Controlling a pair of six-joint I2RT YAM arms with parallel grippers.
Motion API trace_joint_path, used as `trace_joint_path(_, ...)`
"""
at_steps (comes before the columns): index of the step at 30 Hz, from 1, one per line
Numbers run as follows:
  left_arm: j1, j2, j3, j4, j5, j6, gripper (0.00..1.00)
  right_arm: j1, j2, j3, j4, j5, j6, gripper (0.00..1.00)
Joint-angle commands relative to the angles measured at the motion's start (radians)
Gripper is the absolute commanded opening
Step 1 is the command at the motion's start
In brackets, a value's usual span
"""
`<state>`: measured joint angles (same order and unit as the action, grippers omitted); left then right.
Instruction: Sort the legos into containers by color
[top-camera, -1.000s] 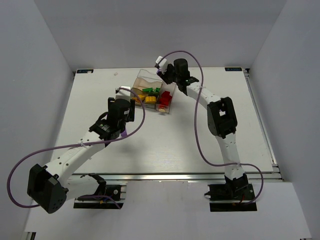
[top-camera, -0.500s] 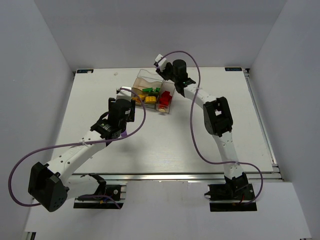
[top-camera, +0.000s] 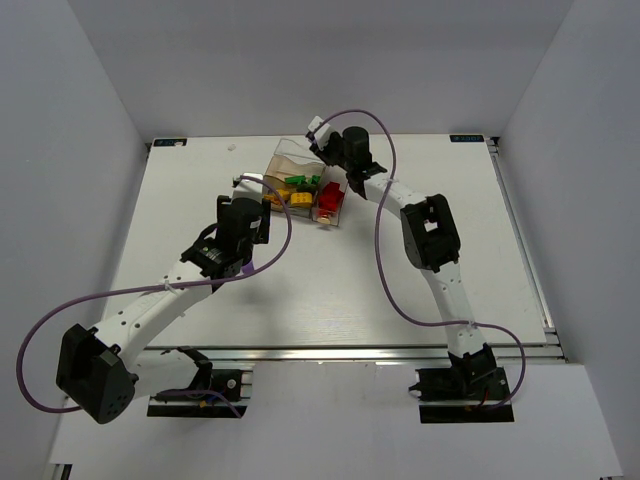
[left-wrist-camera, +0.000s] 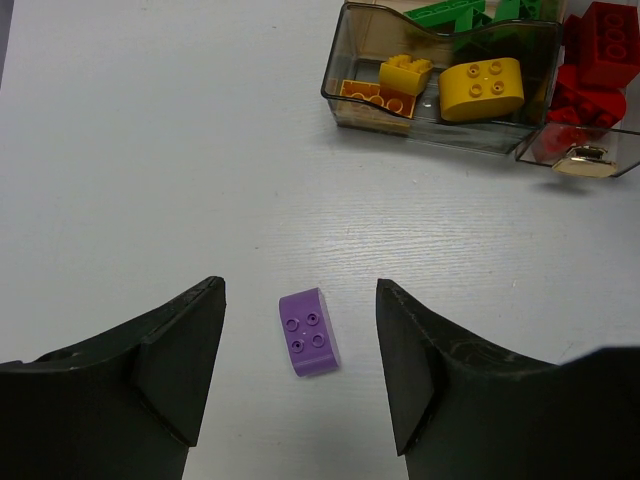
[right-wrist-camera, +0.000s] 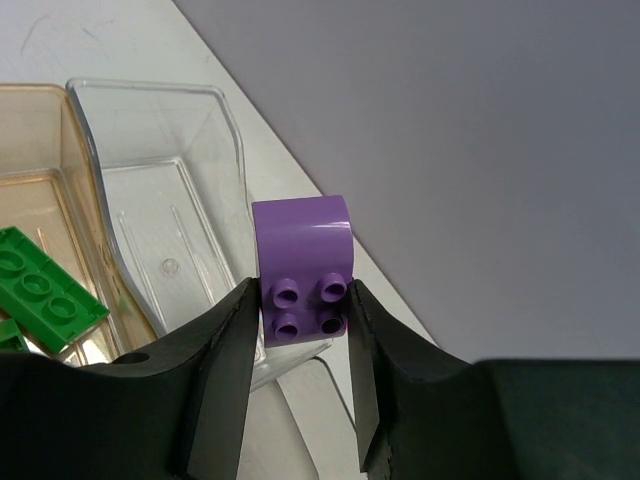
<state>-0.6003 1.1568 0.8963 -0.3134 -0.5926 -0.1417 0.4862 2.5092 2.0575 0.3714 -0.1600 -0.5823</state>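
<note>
A purple lego (left-wrist-camera: 308, 333) lies studs-up on the white table, between the fingers of my left gripper (left-wrist-camera: 300, 292), which is open and not touching it. The clear four-part box (top-camera: 285, 150) stands just beyond, holding yellow legos (left-wrist-camera: 482, 88), green legos (left-wrist-camera: 450, 15) and red legos (left-wrist-camera: 600, 50) in separate compartments. My right gripper (right-wrist-camera: 301, 300) is shut on a second purple lego (right-wrist-camera: 300, 240), held studs toward the camera over the far edge of an empty clear compartment (right-wrist-camera: 150, 200). A green lego (right-wrist-camera: 45, 285) lies in the neighbouring section.
The grey back wall (right-wrist-camera: 480, 150) rises close behind the box and the right gripper (top-camera: 322, 135). A gold latch (left-wrist-camera: 583, 160) juts from the box's near side. The left gripper (top-camera: 255, 207) hangs just in front and left of the box.
The right arm has swung a little to the left, keeping its purple lego over the back of the box. The left arm and the loose purple lego have stayed put.
</note>
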Motion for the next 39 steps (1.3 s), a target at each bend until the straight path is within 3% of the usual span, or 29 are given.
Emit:
trace_joint_path(1, -0.003, -0.008, -0.005, 0.007, -0.016, 0.002, 0.72, 0.005, 0.01, 0.03, 0.066, -0.003, -0.01, 0.3)
trace_joint_path(12, -0.003, -0.008, -0.003, 0.008, -0.01, -0.001, 0.72, 0.005, 0.004, 0.026, 0.061, -0.009, -0.013, 0.71)
trace_joint_path(15, -0.003, -0.003, -0.002, 0.007, -0.006, -0.001, 0.72, 0.005, -0.009, 0.026, 0.055, -0.009, -0.011, 0.7)
trace_joint_path(17, -0.003, -0.003, 0.0, -0.001, -0.001, -0.006, 0.7, 0.006, -0.032, 0.021, 0.05, 0.014, 0.004, 0.65)
trace_joint_path(19, -0.003, 0.007, 0.003, -0.004, 0.013, -0.022, 0.53, 0.0, -0.088, 0.012, 0.026, 0.036, 0.036, 0.33)
trace_joint_path(20, -0.003, 0.017, 0.007, -0.025, 0.01, -0.039, 0.18, 0.0, -0.113, 0.012, -0.026, 0.046, 0.098, 0.16)
trace_joint_path(21, -0.003, 0.033, 0.024, -0.044, 0.008, -0.064, 0.03, -0.004, -0.139, 0.012, -0.064, 0.08, 0.145, 0.0)
trace_joint_path(24, -0.003, 0.061, 0.055, -0.119, 0.013, -0.189, 0.0, -0.017, -0.316, 0.001, -0.285, 0.093, 0.315, 0.0)
trace_joint_path(26, -0.003, 0.073, 0.058, -0.167, 0.023, -0.246, 0.0, -0.037, -0.419, -0.127, -0.369, 0.027, 0.407, 0.0)
trace_joint_path(27, -0.003, 0.081, 0.062, -0.191, 0.03, -0.312, 0.1, -0.043, -0.522, -0.179, -0.408, -0.004, 0.433, 0.0)
trace_joint_path(29, 0.008, 0.119, 0.069, -0.249, 0.043, -0.376, 0.46, -0.066, -0.625, -0.346, -0.437, -0.1, 0.473, 0.01)
trace_joint_path(30, 0.008, 0.136, 0.073, -0.271, 0.045, -0.409, 0.78, -0.07, -0.677, -0.403, -0.459, -0.134, 0.502, 0.26)
trace_joint_path(31, 0.02, 0.165, 0.078, -0.3, 0.042, -0.448, 0.86, -0.08, -0.766, -0.449, -0.471, -0.172, 0.515, 0.41)
trace_joint_path(33, 0.059, 0.188, 0.081, -0.309, 0.05, -0.473, 0.97, -0.104, -0.881, -0.578, -0.506, -0.275, 0.545, 0.67)
trace_joint_path(34, 0.071, 0.208, 0.079, -0.3, 0.065, -0.47, 0.98, -0.107, -0.917, -0.618, -0.514, -0.312, 0.555, 0.73)
trace_joint_path(36, 0.092, 0.231, 0.085, -0.293, 0.111, -0.464, 0.98, -0.118, -1.007, -0.73, -0.517, -0.38, 0.575, 0.76)
trace_joint_path(39, 0.126, 0.283, 0.098, -0.289, 0.186, -0.463, 0.96, -0.129, -1.102, -0.882, -0.488, -0.406, 0.611, 0.74)
